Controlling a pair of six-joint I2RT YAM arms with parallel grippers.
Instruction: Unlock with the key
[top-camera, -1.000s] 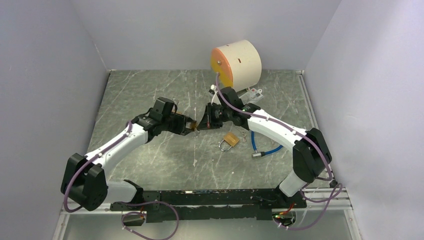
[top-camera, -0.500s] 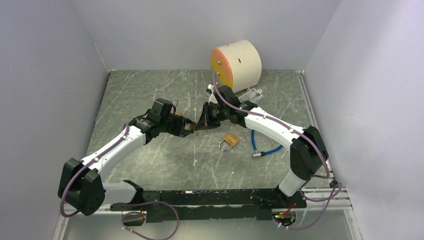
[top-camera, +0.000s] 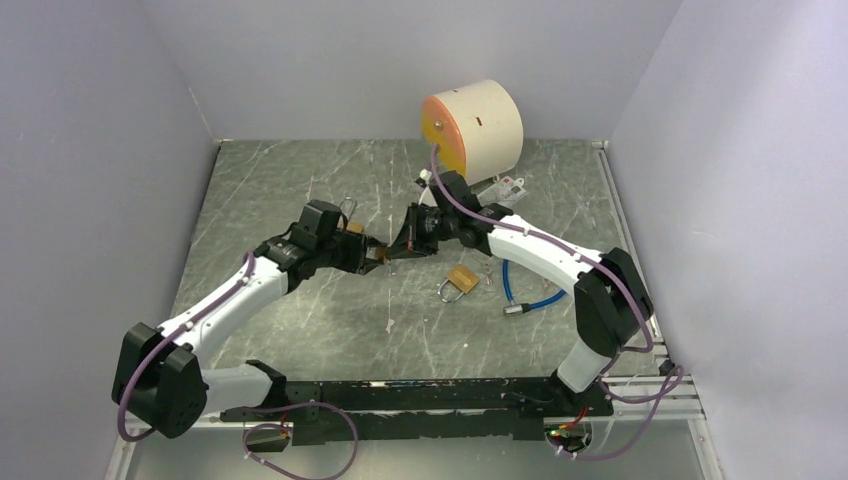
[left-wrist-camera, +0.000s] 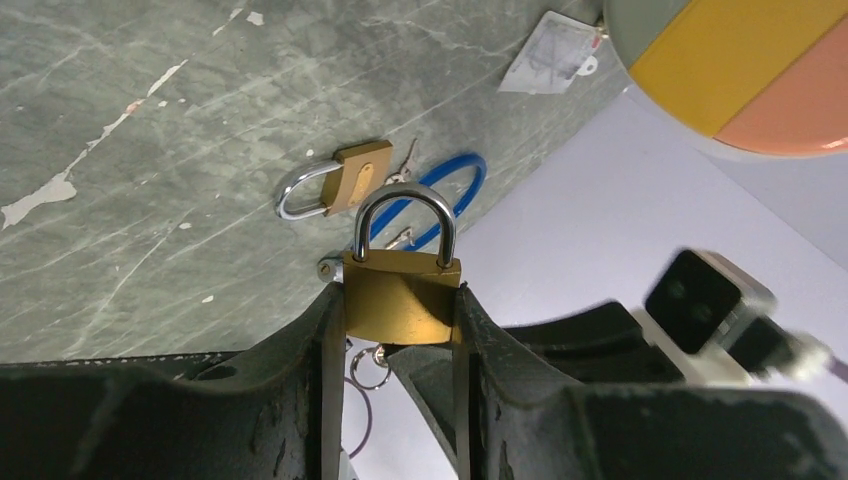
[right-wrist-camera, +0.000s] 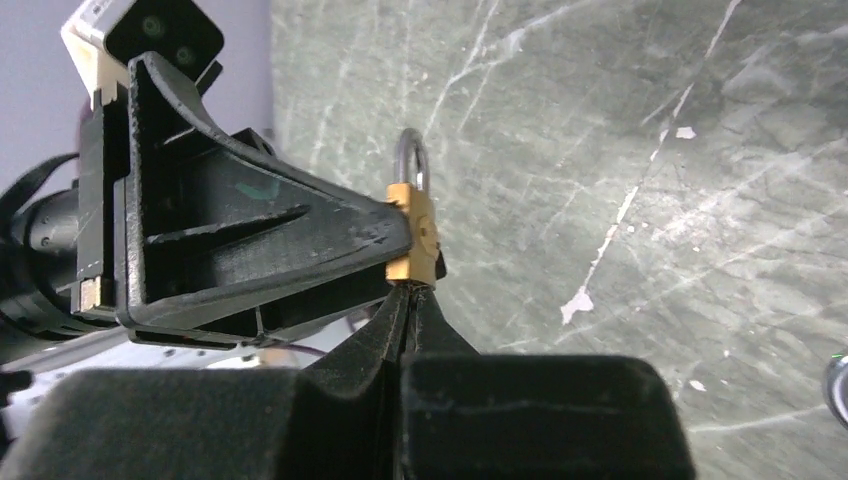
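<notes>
My left gripper is shut on a brass padlock, its steel shackle pointing away from the wrist; it also shows in the top view. My right gripper is shut, its tips pressed against the bottom of the padlock. The key is hidden between its fingers. Only a small key ring shows beside them below the lock body. In the top view both grippers meet tip to tip above the table's middle.
A second brass padlock with keys lies on the table to the right, beside a blue cable lock. A cream and orange cylinder stands at the back, with a white tag in front of it.
Both grippers, still joined at the padlock, have shifted slightly left. The left arm's elbow has swung further left and nearer.
</notes>
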